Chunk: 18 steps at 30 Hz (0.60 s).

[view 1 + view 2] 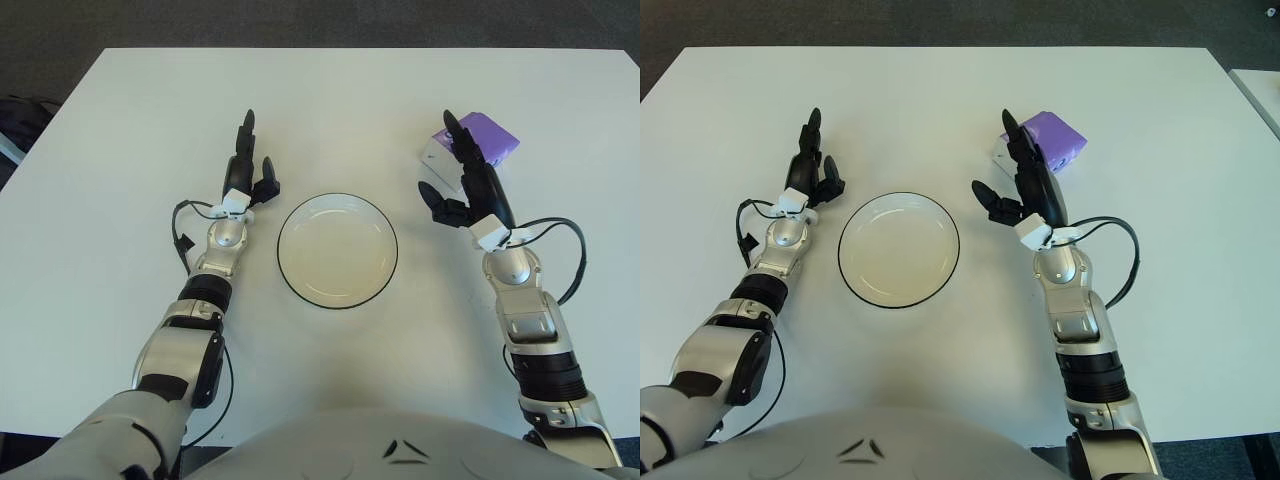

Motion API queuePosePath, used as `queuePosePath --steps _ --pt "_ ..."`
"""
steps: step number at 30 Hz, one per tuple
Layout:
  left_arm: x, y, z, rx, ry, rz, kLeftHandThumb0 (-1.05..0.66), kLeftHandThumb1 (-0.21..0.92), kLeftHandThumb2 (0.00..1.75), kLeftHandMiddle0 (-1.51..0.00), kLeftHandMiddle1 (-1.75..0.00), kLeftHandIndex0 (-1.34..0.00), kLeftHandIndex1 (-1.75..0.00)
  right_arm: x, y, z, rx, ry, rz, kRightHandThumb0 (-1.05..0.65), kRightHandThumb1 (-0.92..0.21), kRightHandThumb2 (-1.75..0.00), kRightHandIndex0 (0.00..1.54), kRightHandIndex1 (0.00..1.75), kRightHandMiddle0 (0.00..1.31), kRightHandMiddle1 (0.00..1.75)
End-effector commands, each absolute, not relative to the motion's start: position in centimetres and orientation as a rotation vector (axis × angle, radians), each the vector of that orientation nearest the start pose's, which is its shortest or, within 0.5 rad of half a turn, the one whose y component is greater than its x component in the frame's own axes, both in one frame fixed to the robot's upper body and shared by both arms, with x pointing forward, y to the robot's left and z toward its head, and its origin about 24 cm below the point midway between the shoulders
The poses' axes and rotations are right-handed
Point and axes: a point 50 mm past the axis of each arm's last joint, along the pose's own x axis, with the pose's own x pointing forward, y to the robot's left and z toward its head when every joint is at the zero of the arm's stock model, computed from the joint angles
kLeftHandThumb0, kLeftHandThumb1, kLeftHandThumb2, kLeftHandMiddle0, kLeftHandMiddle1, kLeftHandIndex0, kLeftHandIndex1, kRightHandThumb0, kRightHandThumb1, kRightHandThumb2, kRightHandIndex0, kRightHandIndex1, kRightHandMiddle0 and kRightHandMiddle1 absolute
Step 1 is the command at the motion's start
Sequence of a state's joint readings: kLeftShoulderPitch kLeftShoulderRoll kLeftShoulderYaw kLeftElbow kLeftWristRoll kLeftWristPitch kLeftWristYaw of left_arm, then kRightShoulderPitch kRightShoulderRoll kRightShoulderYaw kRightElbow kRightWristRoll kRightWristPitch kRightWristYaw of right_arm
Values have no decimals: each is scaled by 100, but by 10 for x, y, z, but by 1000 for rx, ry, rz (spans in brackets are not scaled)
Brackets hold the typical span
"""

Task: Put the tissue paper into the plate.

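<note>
Reach step: right robot hand point(468, 190), fingers spread and empty, overlaps the tissue paper point(482, 141) at 2 o'clock of the plate point(338, 251); next, close around it.

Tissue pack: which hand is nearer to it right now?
Right. The right hand is directly in front of the purple tissue pack, fingers spread and overlapping it, grasp not confirmed. The left hand is open beyond the plate, on its left side.
</note>
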State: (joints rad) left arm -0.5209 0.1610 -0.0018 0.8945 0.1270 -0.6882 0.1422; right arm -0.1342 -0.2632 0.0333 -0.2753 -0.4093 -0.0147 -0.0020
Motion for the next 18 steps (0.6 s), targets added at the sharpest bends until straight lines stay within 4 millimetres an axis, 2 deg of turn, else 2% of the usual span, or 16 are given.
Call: queuePosePath --steps 1,8,18 --pt "284 159 -22 250 -31 -18 -89 92 103 0 0 0 0 263 -172 157 -710 -451 -18 -89 -92 -64 1 0 0 17" --pt "284 159 -22 248 -39 -14 -89 92 103 -1 0 -1 0 276 -184 185 -806 -509 -74 -86 -92 -63 1 0 0 14" --pt "285 160 -22 243 -36 -5 -90 92 102 -2 -1 -1 -1 276 -190 214 -902 -571 -111 -82 -92 -60 0 0 0 16"
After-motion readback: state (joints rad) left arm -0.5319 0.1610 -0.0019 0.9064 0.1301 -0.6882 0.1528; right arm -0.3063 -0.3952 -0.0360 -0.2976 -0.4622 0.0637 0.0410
